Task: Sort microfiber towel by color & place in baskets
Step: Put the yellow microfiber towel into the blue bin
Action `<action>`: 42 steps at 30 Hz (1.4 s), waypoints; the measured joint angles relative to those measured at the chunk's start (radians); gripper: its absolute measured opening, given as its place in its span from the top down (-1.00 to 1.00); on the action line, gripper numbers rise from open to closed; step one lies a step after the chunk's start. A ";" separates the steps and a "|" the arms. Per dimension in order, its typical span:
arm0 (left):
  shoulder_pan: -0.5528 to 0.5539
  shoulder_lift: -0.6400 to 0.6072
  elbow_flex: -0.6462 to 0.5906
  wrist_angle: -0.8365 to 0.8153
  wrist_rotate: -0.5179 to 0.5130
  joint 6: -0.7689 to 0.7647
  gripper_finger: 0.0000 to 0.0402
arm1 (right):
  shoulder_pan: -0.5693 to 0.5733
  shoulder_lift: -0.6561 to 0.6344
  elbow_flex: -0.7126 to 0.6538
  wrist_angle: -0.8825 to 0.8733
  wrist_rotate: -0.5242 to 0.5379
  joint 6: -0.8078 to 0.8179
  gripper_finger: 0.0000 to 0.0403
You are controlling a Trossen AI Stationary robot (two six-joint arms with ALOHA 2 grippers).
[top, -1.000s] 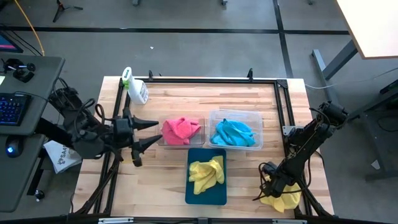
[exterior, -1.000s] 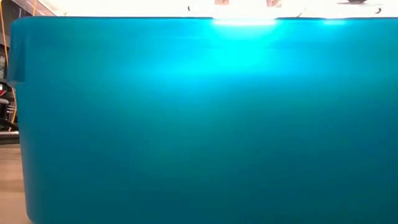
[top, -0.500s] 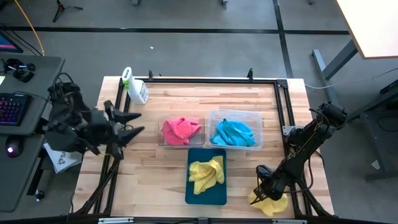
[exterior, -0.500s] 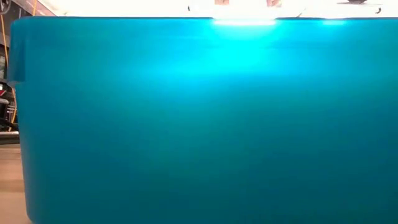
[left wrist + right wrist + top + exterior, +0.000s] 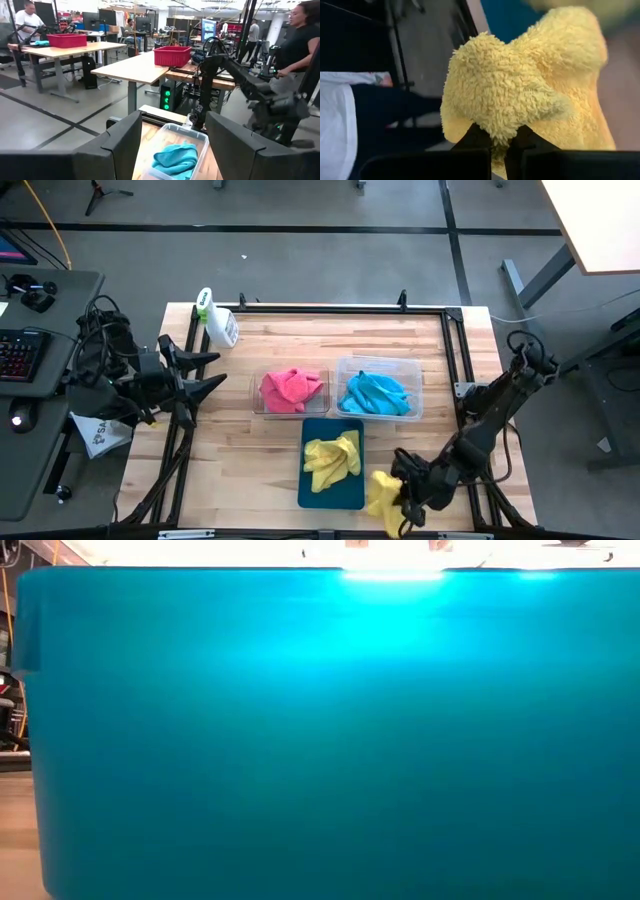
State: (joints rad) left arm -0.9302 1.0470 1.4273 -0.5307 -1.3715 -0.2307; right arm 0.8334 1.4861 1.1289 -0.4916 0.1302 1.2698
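Note:
My right gripper (image 5: 402, 492) is near the table's front edge, just right of the dark teal tray (image 5: 345, 490), and is shut on a yellow towel (image 5: 384, 494). Another yellow towel (image 5: 331, 457) lies in that tray. A pink towel (image 5: 292, 390) fills the narrower clear tub. Blue towels (image 5: 377, 393) fill the wider tub (image 5: 412, 370). My left gripper (image 5: 208, 372) stands open at the table's left edge, pointing toward the tubs, with nothing between its fingers. The low view shows only the tray's teal wall (image 5: 320, 740). My right gripper pinches a bunched fold of the yellow towel (image 5: 501, 135) between its two fingertips (image 5: 475, 137). The fingers come from the table's right and point left. The rest of the towel (image 5: 530, 75) bulges in a clump beyond the fingertips. It is clear of the table.
A white spray bottle with a green top (image 5: 218, 325) lies at the far left of the table. A black frame (image 5: 330, 309) runs along the table's edges. People and tables with red bins (image 5: 172, 54) show in the room beyond.
My right gripper has gone from the near right corner toward the table's left, up to the teal tray, and the yellow towel has gone along with it. My left gripper has drawn back toward the table's left edge.

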 joint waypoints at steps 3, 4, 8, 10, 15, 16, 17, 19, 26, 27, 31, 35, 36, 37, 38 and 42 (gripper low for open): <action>0.002 0.000 0.000 0.000 0.000 0.000 -0.04 | -0.054 -0.002 0.078 -0.017 0.066 -0.175 0.99; 0.002 0.000 0.000 0.000 -0.001 0.000 -0.04 | -0.073 -0.002 0.093 -0.011 0.078 -0.218 0.99; 0.001 0.000 0.000 0.000 0.000 0.000 -0.04 | -0.150 -0.001 0.124 0.031 0.081 -0.355 0.99; 0.002 0.000 0.000 -0.001 0.000 0.000 -0.04 | -0.183 -0.001 0.126 0.057 0.080 -0.410 0.99; 0.002 0.000 0.000 -0.004 0.000 0.005 -0.04 | -0.244 -0.001 0.126 0.074 0.079 -0.482 0.99; 0.002 0.000 0.000 -0.004 0.000 0.006 -0.04 | -0.251 -0.001 0.126 0.074 0.079 -0.490 0.99; 0.002 0.000 0.000 -0.004 0.000 0.006 -0.04 | -0.259 -0.001 0.126 0.074 0.079 -0.499 0.99; 0.002 0.000 0.000 -0.004 0.000 0.006 -0.04 | -0.269 -0.001 0.126 0.075 0.080 -0.514 0.99; 0.002 0.000 0.000 -0.010 0.000 0.007 -0.04 | -0.284 -0.001 0.126 0.075 0.078 -0.538 0.96; 0.002 0.000 0.000 -0.015 -0.001 0.007 -0.04 | -0.284 -0.001 0.126 0.075 0.080 -0.539 0.96; 0.002 0.000 0.000 -0.024 -0.001 0.007 -0.04 | -0.284 -0.001 0.126 0.075 0.099 -0.556 0.95; 0.002 0.000 0.000 -0.024 -0.001 0.007 -0.04 | -0.284 -0.001 0.126 0.075 0.106 -0.563 0.95; 0.002 0.000 0.000 -0.024 -0.001 0.007 -0.04 | -0.284 -0.001 0.126 0.075 0.106 -0.564 0.95; 0.002 0.000 0.000 -0.024 -0.001 0.007 -0.04 | -0.284 -0.001 0.126 0.075 0.106 -0.564 0.95; 0.002 0.000 0.000 -0.024 -0.001 0.007 -0.04 | -0.284 -0.001 0.126 0.075 0.106 -0.564 0.95; 0.002 0.000 0.000 -0.025 -0.001 0.007 -0.04 | -0.284 -0.001 0.126 0.075 0.106 -0.564 0.95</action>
State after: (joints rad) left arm -0.9287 1.0470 1.4273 -0.5556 -1.3724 -0.2241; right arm 0.5491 1.4853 1.2552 -0.4164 0.2363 0.7059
